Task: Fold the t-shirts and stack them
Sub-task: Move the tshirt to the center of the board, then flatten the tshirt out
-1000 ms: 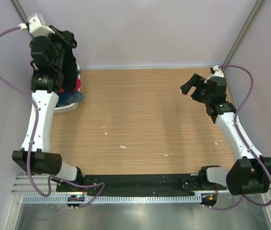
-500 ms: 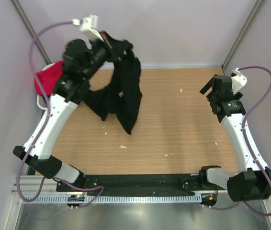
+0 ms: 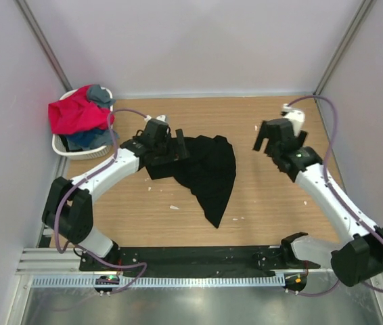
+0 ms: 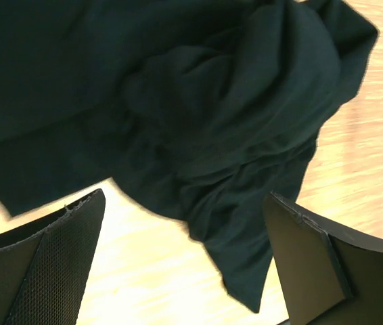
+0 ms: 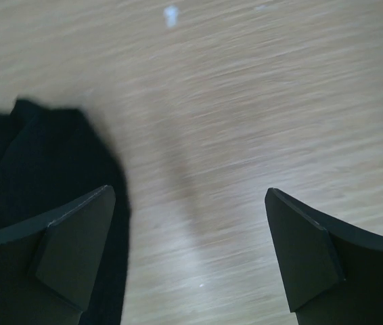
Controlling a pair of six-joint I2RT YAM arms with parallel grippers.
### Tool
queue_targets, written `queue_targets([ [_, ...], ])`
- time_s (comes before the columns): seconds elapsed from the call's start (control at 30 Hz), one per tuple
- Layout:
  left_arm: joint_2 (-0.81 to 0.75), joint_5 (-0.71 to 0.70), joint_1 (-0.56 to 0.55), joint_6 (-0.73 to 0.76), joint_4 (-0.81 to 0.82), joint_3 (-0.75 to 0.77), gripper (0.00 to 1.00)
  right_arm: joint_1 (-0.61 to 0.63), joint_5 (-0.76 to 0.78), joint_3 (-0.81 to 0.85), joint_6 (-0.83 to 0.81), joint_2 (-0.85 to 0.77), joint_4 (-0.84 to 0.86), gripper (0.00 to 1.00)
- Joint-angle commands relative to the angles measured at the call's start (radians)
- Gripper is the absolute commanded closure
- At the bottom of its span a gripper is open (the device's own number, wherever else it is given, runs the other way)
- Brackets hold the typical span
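The black t-shirt (image 3: 208, 166), aloft a moment ago, now lies crumpled on the desk (image 3: 273, 203) under the spread left claw (image 3: 169, 150), ready for flattening; the right claw (image 3: 266, 139) waits spread, empty, nearby.

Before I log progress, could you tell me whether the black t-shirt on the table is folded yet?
Not folded: the black t-shirt lies crumpled in a loose, uneven heap with bunched wrinkles.

— What do we see in the far left corner?
— A white plastic basket (image 3: 66, 149), standing on the wooden surface (image 3: 279, 203).
— And on the bare wood?
— We can make out a few small white specks (image 3: 174, 207) toward the near middle, well apart from each other.
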Motion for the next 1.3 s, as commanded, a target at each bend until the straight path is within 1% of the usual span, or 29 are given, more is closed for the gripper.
queue_targets([
  [0.0,-0.147,-0.059,0.006,-0.002,-0.043,-0.033,0.0,0.182,-0.052,-0.016,-0.096,0.044,0.112,0.0],
  [0.03,-0.182,-0.079,0.008,-0.005,-0.057,-0.06,0.0,0.243,-0.067,-0.013,-0.079,0.085,0.123,0.0],
  [0.07,-0.213,-0.098,0.009,-0.005,-0.092,-0.071,0.0,0.274,-0.093,0.009,-0.067,0.116,0.138,0.0],
  [0.1,-0.275,-0.149,0.017,-0.007,-0.117,-0.08,0.0,0.299,-0.099,0.025,-0.054,0.14,0.145,0.0],
  [0.17,-0.328,-0.2,0.031,-0.011,-0.201,-0.106,0.0,0.379,-0.109,0.078,-0.068,0.228,0.169,0.0],
  [0.23,-0.394,-0.245,0.069,-0.018,-0.25,-0.135,0.0,0.448,-0.058,0.128,-0.106,0.297,0.185,0.0],
  [0.27,-0.414,-0.247,0.086,-0.024,-0.284,-0.175,0.0,0.506,-0.002,0.182,-0.166,0.368,0.191,0.0],
  [0.33,-0.458,-0.215,0.147,-0.048,-0.305,-0.215,0.0,0.554,0.06,0.249,-0.209,0.465,0.189,0.0],
  [0.37,-0.472,-0.193,0.17,-0.056,-0.302,-0.259,0.0,0.581,0.089,0.314,-0.233,0.558,0.186,0.0],
  [0.4,-0.483,-0.172,0.189,-0.07,-0.299,-0.28,0.0,0.588,0.109,0.347,-0.234,0.6,0.186,0.0],
  [0.43,-0.506,-0.156,0.208,-0.077,-0.284,-0.3,0.0,0.588,0.1,0.411,-0.229,0.637,0.183,0.0],
  [0.47,-0.515,-0.158,0.215,-0.085,-0.278,-0.329,0.0,0.589,0.083,0.442,-0.208,0.71,0.175,0.0],
  [0.53,-0.531,-0.164,0.218,-0.1,-0.261,-0.352,0.01,0.588,0.04,0.491,-0.194,0.769,0.175,0.0],
  [0.63,-0.543,-0.162,0.218,-0.113,-0.246,-0.373,0.01,0.588,0.042,0.565,-0.191,0.87,0.178,0.0],
  [0.73,-0.534,-0.181,0.219,-0.113,-0.262,-0.357,0.01,0.588,0.135,0.615,-0.209,0.947,0.177,0.0],
  [0.83,-0.526,-0.181,0.219,-0.12,-0.235,-0.363,0.01,0.588,0.253,0.642,-0.211,0.973,0.149,0.05],
  [0.9,-0.517,-0.173,0.219,-0.133,-0.201,-0.376,0.01,0.588,0.281,0.629,-0.205,0.963,0.155,0.16],
  [0.93,-0.511,-0.17,0.219,-0.136,-0.156,-0.384,0.0,0.582,0.279,0.602,-0.206,0.944,0.165,0.24],
  [0.97,-0.5,-0.173,0.219,-0.142,-0.137,-0.392,0.0,0.579,0.273,0.585,-0.205,0.935,0.187,0.6],
  [1.0,-0.473,-0.173,0.219,-0.151,-0.115,-0.39,0.01,0.575,0.288,0.573,-0.197,0.921,0.189,0.86],
  [1.03,-0.453,-0.17,0.218,-0.157,-0.071,-0.389,0.01,0.574,0.307,0.553,-0.18,0.909,0.189,0.99],
  [1.17,-0.353,-0.179,0.219,-0.153,-0.008,-0.314,0.03,0.562,0.281,0.516,-0.241,0.794,0.186,0.99],
  [1.27,-0.247,-0.187,0.218,-0.136,0.046,-0.269,0.06,0.543,0.208,0.496,-0.263,0.702,0.166,0.99],
])
